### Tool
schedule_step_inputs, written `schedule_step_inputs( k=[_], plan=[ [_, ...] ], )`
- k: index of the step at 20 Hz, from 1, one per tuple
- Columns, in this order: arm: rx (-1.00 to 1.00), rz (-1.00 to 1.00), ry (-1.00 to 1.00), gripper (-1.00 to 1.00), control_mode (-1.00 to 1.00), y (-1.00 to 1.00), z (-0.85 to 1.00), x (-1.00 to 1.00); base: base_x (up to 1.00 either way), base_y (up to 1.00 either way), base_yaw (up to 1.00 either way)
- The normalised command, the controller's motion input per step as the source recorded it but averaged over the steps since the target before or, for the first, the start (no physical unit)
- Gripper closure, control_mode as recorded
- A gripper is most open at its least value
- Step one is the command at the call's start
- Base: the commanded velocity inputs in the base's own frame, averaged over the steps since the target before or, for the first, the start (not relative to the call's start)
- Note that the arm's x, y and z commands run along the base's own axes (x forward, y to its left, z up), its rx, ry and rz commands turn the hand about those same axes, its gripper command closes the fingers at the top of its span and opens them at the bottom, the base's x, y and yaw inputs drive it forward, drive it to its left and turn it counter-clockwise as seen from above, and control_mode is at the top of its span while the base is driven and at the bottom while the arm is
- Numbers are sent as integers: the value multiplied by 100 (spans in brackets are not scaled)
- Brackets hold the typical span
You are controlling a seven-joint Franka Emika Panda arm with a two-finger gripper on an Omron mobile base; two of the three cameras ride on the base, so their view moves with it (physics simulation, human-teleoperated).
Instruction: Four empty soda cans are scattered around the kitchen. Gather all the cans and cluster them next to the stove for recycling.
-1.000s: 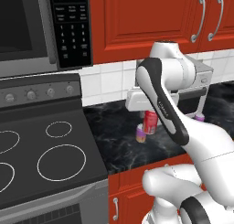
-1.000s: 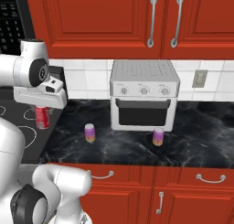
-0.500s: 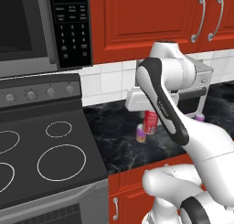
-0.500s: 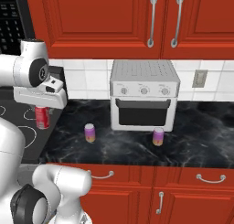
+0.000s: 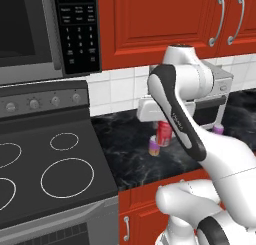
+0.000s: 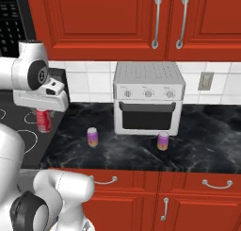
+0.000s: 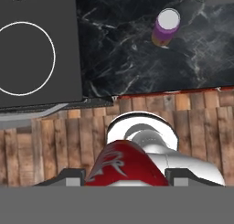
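Red soda can [image 7: 124, 166] clamped in closed pincer [image 7: 124, 176].

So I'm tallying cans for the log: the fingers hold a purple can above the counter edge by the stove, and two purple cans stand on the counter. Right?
Not quite: the held can is red, as the right base view shows. The rest stands: it hangs by the stove, and two purple cans stand on the counter.

- Even, bright rendered light with no visible source.
- Soft highlights on the white arm [image 5: 180, 124].
- Faint shadows under cans on the tabletop [image 6: 141, 150].
- Coarse, slightly soft pixels; no edge distortion.
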Motion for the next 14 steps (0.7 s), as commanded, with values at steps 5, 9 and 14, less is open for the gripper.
schedule_step_inputs(
  k=[5,9,14],
  plan=[
    [-2,1,-13,100,-100,7,-2,0,0,0,0],
    [0,0,-17,100,-100,9,-16,0,0,0,0],
    [-2,0,-19,100,-100,14,-20,0,0,0,0]
  ],
)
